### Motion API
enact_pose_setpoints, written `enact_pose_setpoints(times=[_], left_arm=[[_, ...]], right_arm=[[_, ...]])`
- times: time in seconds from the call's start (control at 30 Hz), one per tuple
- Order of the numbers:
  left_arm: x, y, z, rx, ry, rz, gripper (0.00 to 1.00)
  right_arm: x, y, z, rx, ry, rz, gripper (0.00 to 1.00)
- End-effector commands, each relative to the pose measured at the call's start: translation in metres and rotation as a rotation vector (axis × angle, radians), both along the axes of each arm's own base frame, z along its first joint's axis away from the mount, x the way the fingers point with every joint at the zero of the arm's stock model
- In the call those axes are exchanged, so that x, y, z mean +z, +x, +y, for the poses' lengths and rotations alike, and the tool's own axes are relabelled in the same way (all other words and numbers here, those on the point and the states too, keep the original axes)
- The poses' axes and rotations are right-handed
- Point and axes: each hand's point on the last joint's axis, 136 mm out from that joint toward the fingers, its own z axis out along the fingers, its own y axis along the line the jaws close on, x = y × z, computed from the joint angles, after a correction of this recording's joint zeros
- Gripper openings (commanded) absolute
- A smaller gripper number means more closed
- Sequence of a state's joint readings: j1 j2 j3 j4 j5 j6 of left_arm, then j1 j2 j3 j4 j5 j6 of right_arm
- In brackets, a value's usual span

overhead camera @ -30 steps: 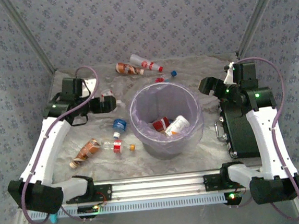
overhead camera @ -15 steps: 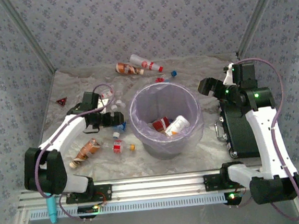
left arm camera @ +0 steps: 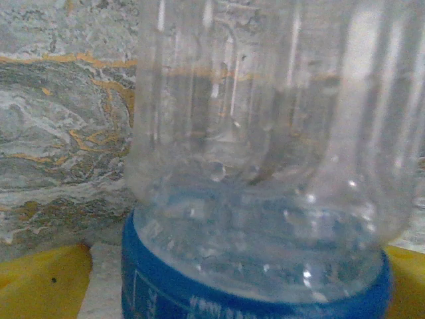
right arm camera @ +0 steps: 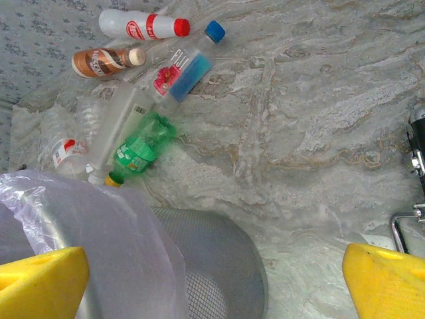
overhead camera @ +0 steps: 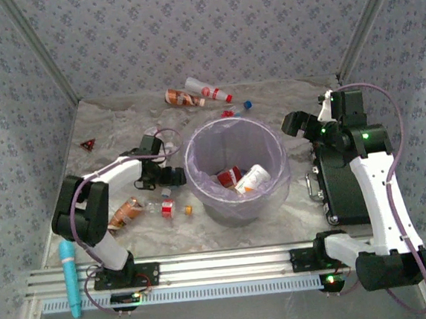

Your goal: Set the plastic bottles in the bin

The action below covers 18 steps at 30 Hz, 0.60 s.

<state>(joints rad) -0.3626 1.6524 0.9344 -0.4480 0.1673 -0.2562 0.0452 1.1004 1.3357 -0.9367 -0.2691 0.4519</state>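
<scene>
Clear, thin-walled plastic bottle with blue label (left arm camera: 265, 166): judged light, crushable, slick; take it mid-body. Left end effector (left arm camera: 222, 292) stands fully spread around it, not gripping; right end effector (right arm camera: 212, 282) spread, empty.

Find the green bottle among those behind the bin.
The green bottle lies crumpled near the bin; the others are clear, white or brown.

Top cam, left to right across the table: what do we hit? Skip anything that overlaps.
blue stick → red triangle → brown bottle → bin → black case
</scene>
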Motion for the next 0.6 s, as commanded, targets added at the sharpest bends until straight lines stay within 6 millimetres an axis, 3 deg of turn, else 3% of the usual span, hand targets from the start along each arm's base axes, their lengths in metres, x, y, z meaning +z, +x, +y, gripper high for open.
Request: enact_pose_setpoints(times=[0.0,0.27,0.43,0.57], left_arm=[[-0.002,0.010,-0.006,-0.008,0.008,-0.020,1.00],[-0.016,0.006,-0.003,-0.015,0.045,0.003,0.84],[-0.001,0.008,-0.005,-0.016,0.029,-0.027,0.73],[0.021,0.009,-0.007,-0.023,0.009,-0.065,0.71]], right_arm=[[-0.004,-0.002,-0.002,0.007,-0.016,0.015,1.00],[-0.005,-0.002,-0.003,0.005,-0.022,0.014,1.00],[-0.004,-0.001,-0.002,0.005,-0.016,0.013,1.00],[-0.004,-0.001,-0.003,0.003,-0.018,0.012,1.00]])
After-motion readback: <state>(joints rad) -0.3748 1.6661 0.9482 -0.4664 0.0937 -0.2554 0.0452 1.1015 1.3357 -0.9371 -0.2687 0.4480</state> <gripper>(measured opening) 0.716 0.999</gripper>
